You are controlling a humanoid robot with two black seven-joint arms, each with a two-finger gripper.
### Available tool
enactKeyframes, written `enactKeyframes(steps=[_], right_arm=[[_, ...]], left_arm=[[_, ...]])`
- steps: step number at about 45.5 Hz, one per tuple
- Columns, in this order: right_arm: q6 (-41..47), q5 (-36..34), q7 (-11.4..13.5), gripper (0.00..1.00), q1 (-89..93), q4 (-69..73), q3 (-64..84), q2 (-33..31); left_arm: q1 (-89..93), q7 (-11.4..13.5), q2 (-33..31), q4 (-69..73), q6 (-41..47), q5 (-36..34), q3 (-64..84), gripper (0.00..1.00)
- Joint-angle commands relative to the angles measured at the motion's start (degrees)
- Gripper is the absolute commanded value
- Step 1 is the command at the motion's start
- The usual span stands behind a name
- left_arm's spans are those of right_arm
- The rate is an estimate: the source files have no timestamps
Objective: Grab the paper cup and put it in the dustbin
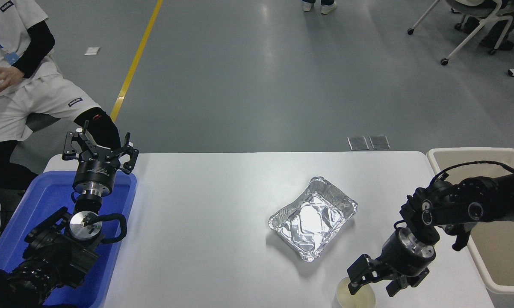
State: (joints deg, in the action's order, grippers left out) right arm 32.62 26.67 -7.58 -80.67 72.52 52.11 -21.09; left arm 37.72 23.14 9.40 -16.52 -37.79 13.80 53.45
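Paper cup (354, 297) — upright at table's near edge | my right gripper (373, 280) spread wide over its rim, holding nothing | thin, light, likely crushable — I'd pinch the wall gently | dustbin (479, 152) far right | left gripper (98, 149) parked, open.

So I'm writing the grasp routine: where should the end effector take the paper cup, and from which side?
Probably the rolled rim, from above: the paper cup stands upright, mouth open, at the table's near edge. The right end effector hangs over it, open.
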Motion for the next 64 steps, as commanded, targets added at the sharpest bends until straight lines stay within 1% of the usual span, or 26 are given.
enactKeyframes(steps=[1, 5, 9, 10, 11, 17, 20, 30, 38, 48, 52, 59, 64], right_arm=[[-3.3, -0.5, 0.0, 0.93, 1.2, 0.0, 0.4, 0.9], [-3.7, -0.6, 0.0, 0.88, 1.4, 0.2, 0.5, 0.9], [-3.7, -0.9, 0.0, 0.76, 1.5, 0.3, 0.6, 0.8], [-3.4, -1.1, 0.0, 0.59, 1.5, 0.7, 0.8, 0.6], [-3.2, -1.2, 0.0, 0.51, 1.4, 0.7, 0.8, 0.6], [-2.2, -1.1, 0.0, 0.14, 1.4, 1.0, 0.9, 0.6], [-1.9, -1.1, 0.0, 0.0, 1.2, 1.4, 1.4, 0.6], [-2.6, -1.6, 0.0, 0.0, 0.6, 1.9, 1.7, 0.3], [-2.6, -4.6, 0.0, 0.0, 0.1, 1.8, 1.9, 0.3], [-2.1, -4.6, 0.0, 0.0, -0.8, 1.9, 1.9, 0.1], [-1.9, -4.6, 0.0, 0.0, -2.5, 2.0, 2.1, -1.1], [3.1, -4.6, 0.0, 0.0, -8.4, 2.0, 4.1, -3.3], [7.3, -4.6, 0.0, 0.0, -14.3, 2.0, 7.3, -3.7]], left_arm=[[0.0, 0.0, 0.0, 0.0, 0.0, 0.0, 0.0, 0.99], [0.0, 0.0, 0.0, 0.0, 0.0, 0.0, 0.0, 0.99], [0.1, 0.1, 0.0, 0.0, 0.0, -0.1, 0.0, 0.99], [0.0, 0.1, 0.0, 0.0, 0.0, 0.0, 0.0, 0.99], [0.0, 0.0, 0.0, 0.1, 0.0, 0.0, 0.0, 0.99], [0.0, 0.0, 0.0, 0.0, 0.0, 0.0, 0.0, 0.99], [0.0, 0.0, 0.0, 0.0, 0.0, 0.0, 0.0, 0.99], [0.0, 0.0, 0.0, 0.0, 0.0, -0.1, 0.0, 0.99], [0.0, 0.0, 0.0, 0.0, 0.0, -0.1, 0.0, 0.99], [0.0, 0.0, 0.0, 0.0, 0.0, -0.1, 0.0, 0.99], [0.1, 0.0, 0.0, 0.0, 0.0, -0.1, 0.0, 0.99], [0.0, 0.0, 0.0, 0.0, 0.0, -0.1, 0.0, 0.99], [0.0, 0.0, 0.0, 0.0, 0.0, -0.1, 0.0, 0.99]])
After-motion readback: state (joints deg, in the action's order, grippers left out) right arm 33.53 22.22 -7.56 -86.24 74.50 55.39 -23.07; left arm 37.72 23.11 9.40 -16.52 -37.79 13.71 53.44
